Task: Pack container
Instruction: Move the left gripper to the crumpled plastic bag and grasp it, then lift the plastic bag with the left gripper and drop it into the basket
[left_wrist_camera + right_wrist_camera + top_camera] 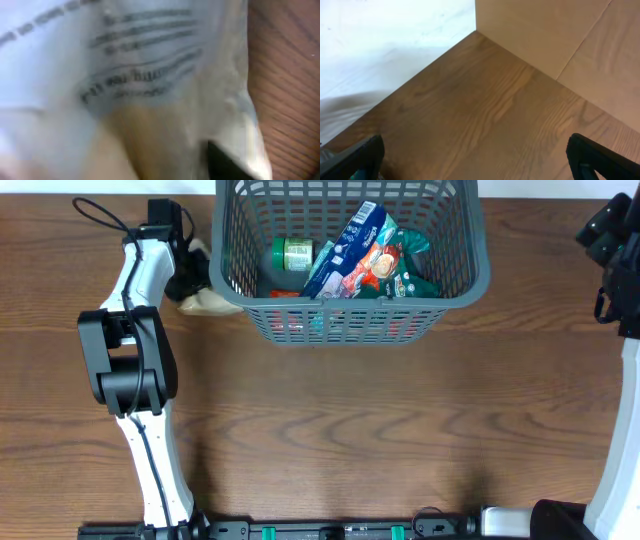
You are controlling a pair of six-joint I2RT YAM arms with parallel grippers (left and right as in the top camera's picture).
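Observation:
The dark grey slotted container (455, 285) stands at the back centre of the table. Inside lie a green-lidded jar (293, 253), a blue packet (347, 245) and a green and red packet (392, 265). My left gripper (190, 277) is just outside the container's left wall, down on a pale translucent bag (207, 302). The bag (140, 85), with blurred print, fills the left wrist view; one dark finger (227, 161) shows against it and the jaws look shut on it. My right gripper (608, 232) is at the far right edge, open and empty (475, 155).
The wooden table (380, 430) extends in front of the container. The right wrist view shows bare wood, a white wall (385, 35) and a pale board (560, 35) at the table's corner. The left arm's base (130, 365) stands at bottom left.

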